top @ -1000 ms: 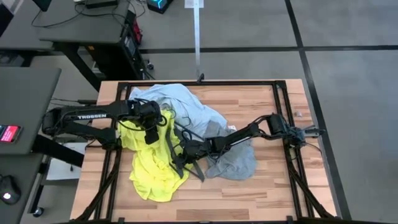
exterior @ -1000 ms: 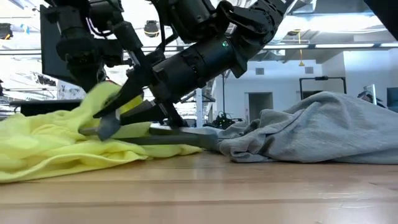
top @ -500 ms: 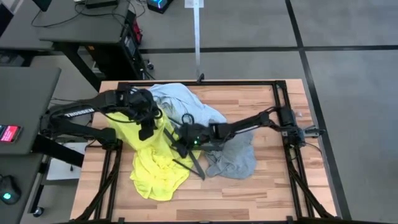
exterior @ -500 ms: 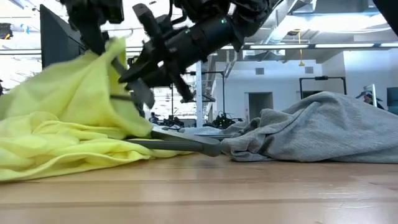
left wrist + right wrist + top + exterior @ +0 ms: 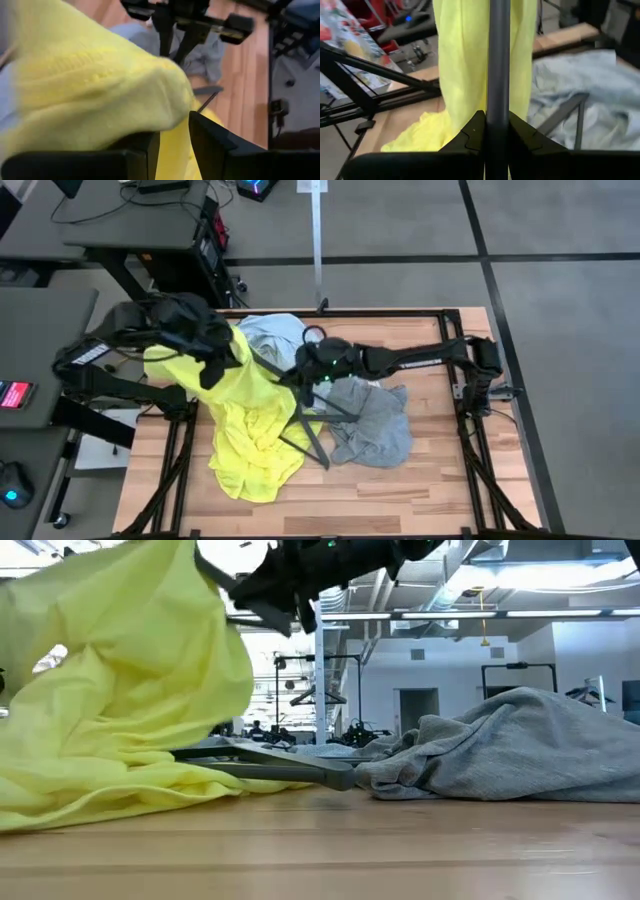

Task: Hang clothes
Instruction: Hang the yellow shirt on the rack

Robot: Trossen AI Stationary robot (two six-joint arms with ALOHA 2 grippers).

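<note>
The neon-yellow T-shirt (image 5: 245,415) is raised at its upper part by my left gripper (image 5: 222,360), which is shut on it over the table's left half; its lower part lies on the wood. My right gripper (image 5: 298,375) is shut on a dark grey hanger (image 5: 498,60) at mid-table, right beside the lifted yellow cloth. The pale blue shirt (image 5: 275,330) lies bunched near the far edge. The grey T-shirt (image 5: 375,425) lies crumpled on the table to the right of centre. My left gripper pinches a bunched fold of the yellow T-shirt (image 5: 172,127) between its two fingers (image 5: 212,142), several layers thick. The cloth hangs down from the hold in a slack drape (image 5: 130,670), and its lower end (image 5: 90,800) rests on the table. My right gripper pinches a straight bar of the hanger (image 5: 498,117) between its two fingers (image 5: 470,135). The bar runs on ahead along the fingers' line. The held part is lifted clear of the table (image 5: 265,605).
Another dark grey hanger (image 5: 290,770) lies on the table between the yellow and grey garments, and a hanger bar (image 5: 565,115) lies on the blue shirt. A black frame (image 5: 450,330) borders the tabletop. Bare wood (image 5: 400,500) shows near the front edge.
Both grippers have risen. My left gripper has drawn the yellow T-shirt's upper part high, while its lower part has stayed on the table. My right gripper has gone toward the far edge, rolled about its own line, and carried the hanger up off the table.
</note>
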